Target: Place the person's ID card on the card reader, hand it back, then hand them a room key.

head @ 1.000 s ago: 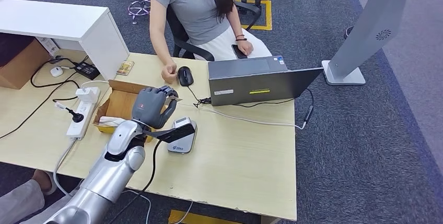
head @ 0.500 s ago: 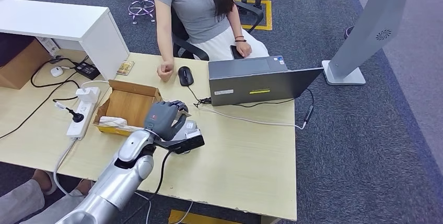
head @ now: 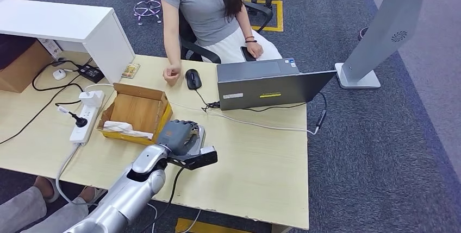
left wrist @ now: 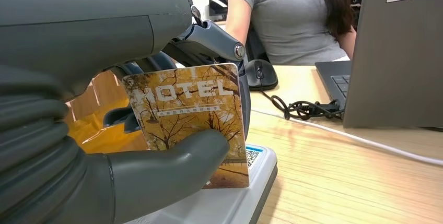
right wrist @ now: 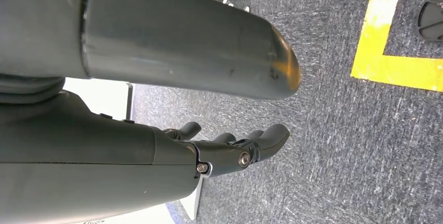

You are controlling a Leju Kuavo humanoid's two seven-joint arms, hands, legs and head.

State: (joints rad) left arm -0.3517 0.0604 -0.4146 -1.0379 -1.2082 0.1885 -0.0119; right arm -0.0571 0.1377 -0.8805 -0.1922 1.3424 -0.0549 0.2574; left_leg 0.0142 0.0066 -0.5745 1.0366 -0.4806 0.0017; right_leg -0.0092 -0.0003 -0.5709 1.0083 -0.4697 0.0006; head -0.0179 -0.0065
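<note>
Pale wood desk (head: 255,162) carries everything, largest first: open laptop (head: 269,83), cardboard box (head: 136,111), power strip (head: 87,111), mouse (head: 192,79). Person (head: 204,10) seated at the far edge, one fist resting on the desk near the mouse. Left arm reaches in over the near edge; left hand (head: 178,136) sits directly above the reader (left wrist: 230,203), just beside the box. Left wrist view: the hand pinches the card (left wrist: 190,122) between thumb and darker fingers, clamped firmly. Card is orange with "MOTEL" printed on it, so whether this is the ID or a key card I cannot tell. It stands nearly upright on its short edge, lower edge at or touching the white reader top; contact not resolvable. Long axis roughly vertical, face toward the wrist camera. Judgement: the step in hand is holding the card to the reader, so the coming move turns on keeping that upright card held to the surface right beneath it. Right hand (right wrist: 230,148) hangs over grey carpet (right wrist: 339,130), fingers loosely apart, holding nothing; it is well away from the desk, the left being the nearer.
</note>
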